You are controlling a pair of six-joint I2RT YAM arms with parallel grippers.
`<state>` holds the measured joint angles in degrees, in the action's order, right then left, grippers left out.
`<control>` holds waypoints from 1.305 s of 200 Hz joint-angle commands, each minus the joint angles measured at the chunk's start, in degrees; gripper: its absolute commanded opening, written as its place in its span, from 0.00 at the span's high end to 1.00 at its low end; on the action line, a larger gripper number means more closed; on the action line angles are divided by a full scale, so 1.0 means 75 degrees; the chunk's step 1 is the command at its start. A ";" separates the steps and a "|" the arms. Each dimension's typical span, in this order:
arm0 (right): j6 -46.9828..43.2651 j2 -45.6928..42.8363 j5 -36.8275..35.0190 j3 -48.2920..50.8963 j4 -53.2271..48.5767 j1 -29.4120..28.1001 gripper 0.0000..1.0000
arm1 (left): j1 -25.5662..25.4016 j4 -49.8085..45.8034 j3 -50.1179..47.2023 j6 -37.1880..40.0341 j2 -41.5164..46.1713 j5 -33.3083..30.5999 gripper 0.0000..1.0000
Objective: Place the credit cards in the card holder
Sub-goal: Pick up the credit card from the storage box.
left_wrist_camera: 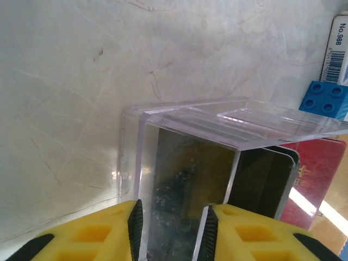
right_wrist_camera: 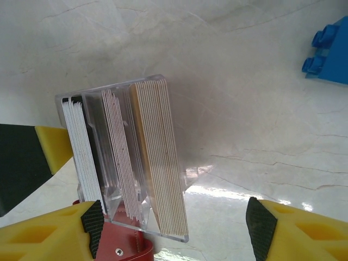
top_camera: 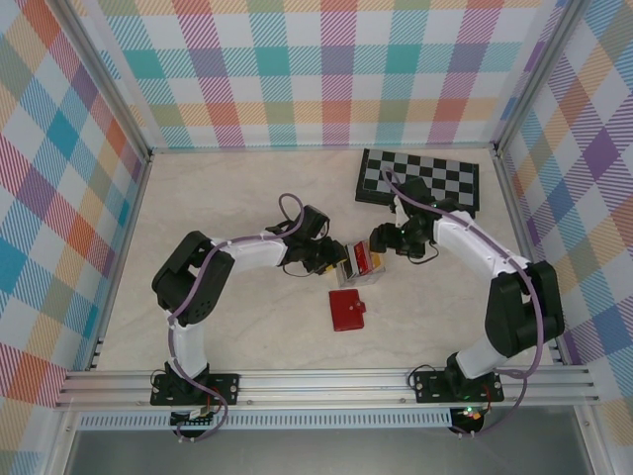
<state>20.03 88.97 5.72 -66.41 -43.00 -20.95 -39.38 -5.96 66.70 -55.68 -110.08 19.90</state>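
Credit cards: the credit cards (right_wrist_camera: 157,163) stand on edge in stacks inside a clear case (right_wrist_camera: 95,103), on the worktop (top_camera: 237,208) between the two arms.
Card holder: the card holder (top_camera: 347,310) lies folded at 6 o'clock of the case in the overhead view, near it, with its long axis roughly 12-to-6.
Left jaws: they seem to be clamped on the case's end, reaching in from its 9 o'clock side.
Right jaws: spread wide and empty. The stacks sit toward their 9 o'clock finger, card edges running 11-to-5.
Nearer arm: the left; the right is judged free to pull a card.
Hard to tell: the number of cards, and whether the holder's snap is fastened; its red edge is cut off at the wrist view's bottom border.
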 commanded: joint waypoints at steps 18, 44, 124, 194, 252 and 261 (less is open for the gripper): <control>-0.0352 0.0118 -0.1031 -0.0524 -0.0507 -0.0412 0.35 | -0.0094 -0.0483 -0.0001 -0.0017 -0.0054 -0.0286 0.69; -0.0427 0.0496 -0.1523 -0.0842 -0.0796 -0.0708 0.37 | -0.0151 -0.0495 0.0048 -0.0038 -0.0053 -0.0298 0.70; -0.0424 0.1424 -0.1758 -0.1185 -0.0894 -0.0910 0.43 | -0.0213 -0.0413 -0.0010 -0.0088 -0.0029 -0.0292 0.71; -0.0329 0.1610 -0.2498 -0.1177 -0.0955 -0.0922 0.42 | -0.0217 -0.0463 -0.0048 -0.0082 0.0041 -0.0351 0.71; -0.0386 0.1077 -0.2631 -0.1201 -0.1108 -0.0927 0.45 | -0.0215 -0.0464 -0.0067 -0.0067 -0.0018 -0.0348 0.72; -0.0386 0.1048 -0.2597 -0.1194 -0.1139 -0.0922 0.46 | -0.0219 -0.0438 -0.0080 -0.0076 -0.0018 -0.0338 0.72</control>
<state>17.47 98.83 -11.62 -74.26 -48.95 -28.12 -40.27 -5.69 66.72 -55.92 -109.97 18.76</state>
